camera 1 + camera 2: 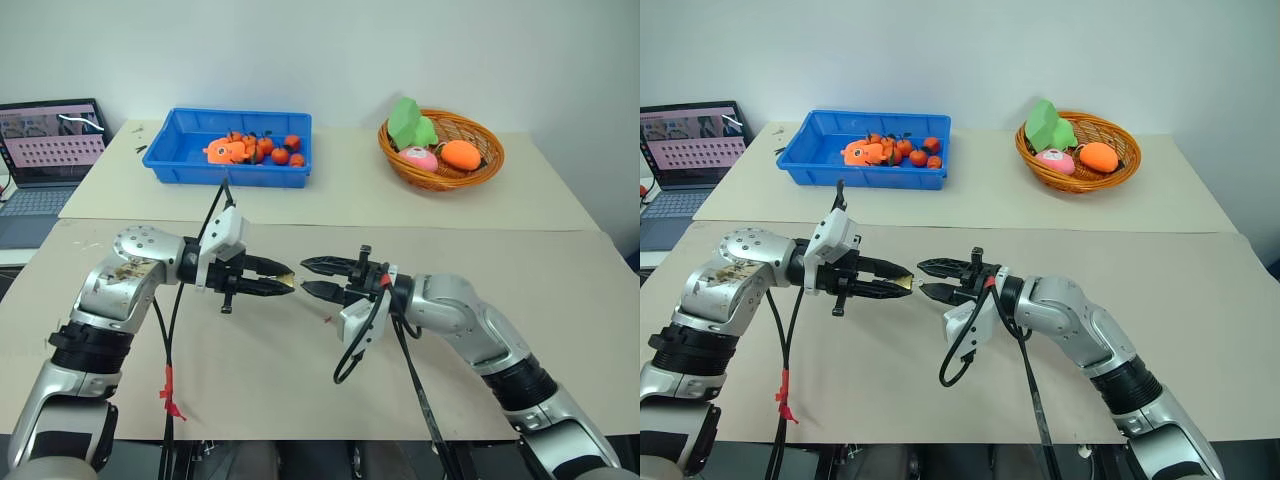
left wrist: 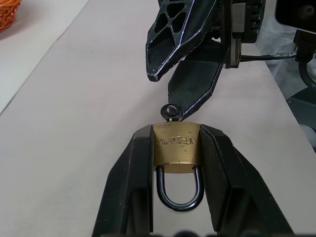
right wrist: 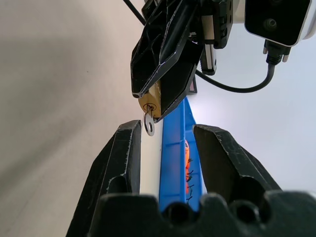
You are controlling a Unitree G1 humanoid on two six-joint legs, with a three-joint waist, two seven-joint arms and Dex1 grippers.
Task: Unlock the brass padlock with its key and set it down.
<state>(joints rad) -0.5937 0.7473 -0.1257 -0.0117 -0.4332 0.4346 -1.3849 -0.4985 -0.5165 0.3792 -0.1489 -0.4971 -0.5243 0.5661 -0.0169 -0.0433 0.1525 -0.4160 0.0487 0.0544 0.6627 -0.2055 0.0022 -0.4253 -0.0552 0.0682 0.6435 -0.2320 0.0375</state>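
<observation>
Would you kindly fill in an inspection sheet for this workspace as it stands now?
Surface: beige table top, bare under the arms.
Job's things: small brass padlock with a silver shackle clamped between the left gripper's fingers, shackle closed; small silvery key sits in its keyhole, head sticking out.
Clutter: blue plastic tray of small orange fruits; woven basket of toy produce.
Grippers: left gripper shut on the padlock; right gripper open, facing the key, not touching it.
Cables: black cables hang from both wrists.
Surroundings: open laptop, white wall.
</observation>
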